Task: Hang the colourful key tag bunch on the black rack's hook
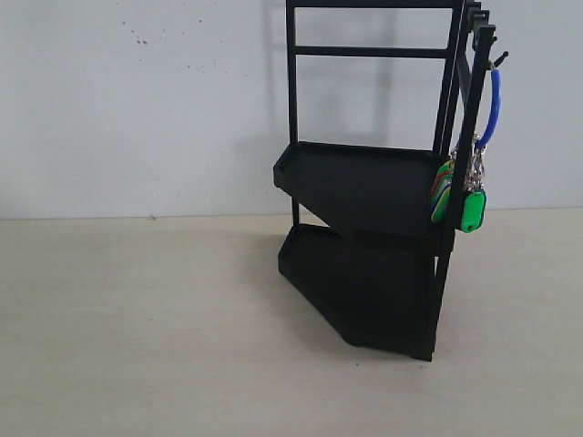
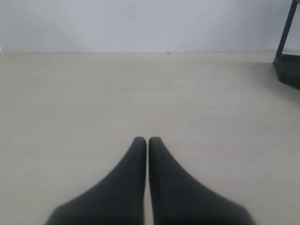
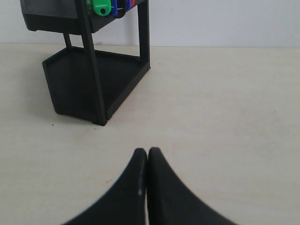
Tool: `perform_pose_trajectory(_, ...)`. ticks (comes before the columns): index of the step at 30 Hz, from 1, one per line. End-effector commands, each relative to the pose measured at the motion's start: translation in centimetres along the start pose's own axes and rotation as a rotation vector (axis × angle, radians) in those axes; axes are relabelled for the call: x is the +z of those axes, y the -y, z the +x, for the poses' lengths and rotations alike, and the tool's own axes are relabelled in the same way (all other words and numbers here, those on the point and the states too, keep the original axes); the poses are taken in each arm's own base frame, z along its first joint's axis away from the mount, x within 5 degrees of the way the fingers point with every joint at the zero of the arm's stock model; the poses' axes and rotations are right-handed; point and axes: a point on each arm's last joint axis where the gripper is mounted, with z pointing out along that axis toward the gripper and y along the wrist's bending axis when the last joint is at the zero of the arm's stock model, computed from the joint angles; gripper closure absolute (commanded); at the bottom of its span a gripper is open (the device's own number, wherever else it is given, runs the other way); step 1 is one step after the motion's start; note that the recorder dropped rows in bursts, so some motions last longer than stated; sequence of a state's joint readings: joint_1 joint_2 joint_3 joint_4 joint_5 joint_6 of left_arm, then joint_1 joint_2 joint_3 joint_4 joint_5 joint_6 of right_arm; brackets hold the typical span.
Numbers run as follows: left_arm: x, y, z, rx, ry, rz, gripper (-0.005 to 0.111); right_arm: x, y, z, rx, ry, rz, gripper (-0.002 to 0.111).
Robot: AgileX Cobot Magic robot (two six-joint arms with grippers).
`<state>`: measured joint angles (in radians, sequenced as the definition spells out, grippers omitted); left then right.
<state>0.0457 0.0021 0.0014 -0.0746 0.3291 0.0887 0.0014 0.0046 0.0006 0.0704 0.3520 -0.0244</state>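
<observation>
The black rack [image 1: 364,200] stands right of centre on the table. Its small hook [image 1: 498,58] sticks out from the right upright near the top. The colourful key tag bunch [image 1: 463,196] hangs from that hook by its blue loop [image 1: 493,107], green and red tags lowest. Neither gripper shows in the exterior view. In the left wrist view my left gripper [image 2: 147,139] is shut on nothing above bare table, the rack's corner [image 2: 287,65] far off. My right gripper [image 3: 147,151] is shut and empty, back from the rack [image 3: 93,79], with the tags [image 3: 104,7] hanging above.
A pale wall [image 1: 137,100] rises behind the beige table [image 1: 137,319]. The rack's lower tray [image 3: 84,75] rests on the table ahead of the right gripper.
</observation>
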Motion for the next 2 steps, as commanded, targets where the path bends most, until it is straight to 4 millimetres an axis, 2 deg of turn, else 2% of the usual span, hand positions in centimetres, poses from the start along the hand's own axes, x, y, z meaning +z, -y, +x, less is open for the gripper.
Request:
perform_pose_trajectory(1,-0.03,0.0,-0.19,-0.018,0.019,-0.001,0.102,-0.04,0.03,-0.08,-0.004,0.01,0.005,0.109)
perform_pose_trajectory(2,-0.03,0.0,-0.19,-0.018,0.019,-0.001,0.102,-0.04,0.03,-0.08,-0.004,0.01,0.005,0.109)
